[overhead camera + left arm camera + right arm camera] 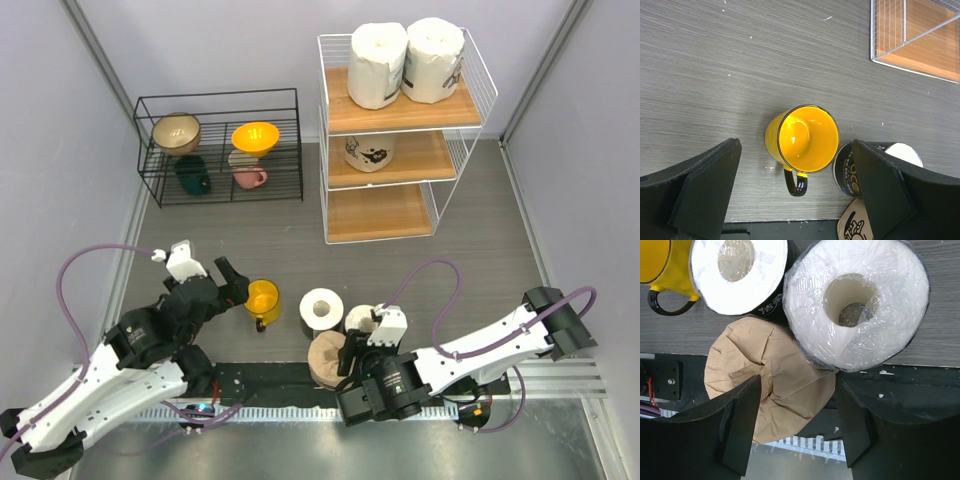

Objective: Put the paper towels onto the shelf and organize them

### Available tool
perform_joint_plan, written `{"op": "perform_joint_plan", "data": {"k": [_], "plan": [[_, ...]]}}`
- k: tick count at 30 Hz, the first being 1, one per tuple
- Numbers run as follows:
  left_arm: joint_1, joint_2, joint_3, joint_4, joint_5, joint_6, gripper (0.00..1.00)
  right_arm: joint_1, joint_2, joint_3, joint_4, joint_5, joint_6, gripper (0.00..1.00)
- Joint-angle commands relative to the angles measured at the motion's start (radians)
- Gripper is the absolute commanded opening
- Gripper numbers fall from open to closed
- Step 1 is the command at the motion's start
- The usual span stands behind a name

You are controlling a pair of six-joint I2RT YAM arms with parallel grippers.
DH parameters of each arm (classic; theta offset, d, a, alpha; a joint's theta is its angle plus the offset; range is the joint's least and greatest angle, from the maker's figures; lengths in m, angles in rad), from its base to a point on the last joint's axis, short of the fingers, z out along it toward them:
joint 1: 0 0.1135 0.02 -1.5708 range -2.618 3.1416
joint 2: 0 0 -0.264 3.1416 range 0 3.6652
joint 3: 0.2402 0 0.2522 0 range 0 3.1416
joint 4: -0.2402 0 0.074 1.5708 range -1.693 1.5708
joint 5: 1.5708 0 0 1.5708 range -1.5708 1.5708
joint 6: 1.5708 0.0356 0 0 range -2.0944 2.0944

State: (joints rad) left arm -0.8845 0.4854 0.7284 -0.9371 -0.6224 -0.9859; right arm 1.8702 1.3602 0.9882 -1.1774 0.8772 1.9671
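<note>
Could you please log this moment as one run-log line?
shelf: three paper towels | table: three more | left gripper: open, facing yellow cup | right gripper: open, facing brown roll

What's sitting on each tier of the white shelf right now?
Top board holds two white paper towels, side by side. Middle board: one printed roll. Bottom board shows bare wood; both lower boards' backs are hidden by the board above.
</note>
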Motion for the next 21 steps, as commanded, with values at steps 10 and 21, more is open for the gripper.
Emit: {"op": "perform_joint_plan", "data": {"k": [10,21], "plan": [[-0.005,-0.008,-0.009,0.026,-0.005,0.015,1.0,-0.06,-0.01,-0.054,0.151,0.003,0.138,0.66],[-0.005,-0.013,-0.017,0.023,-0.003,0.009,1.0,-0.068,0.023,-0.069,0.197,-0.029,0.096,0.64]]}}
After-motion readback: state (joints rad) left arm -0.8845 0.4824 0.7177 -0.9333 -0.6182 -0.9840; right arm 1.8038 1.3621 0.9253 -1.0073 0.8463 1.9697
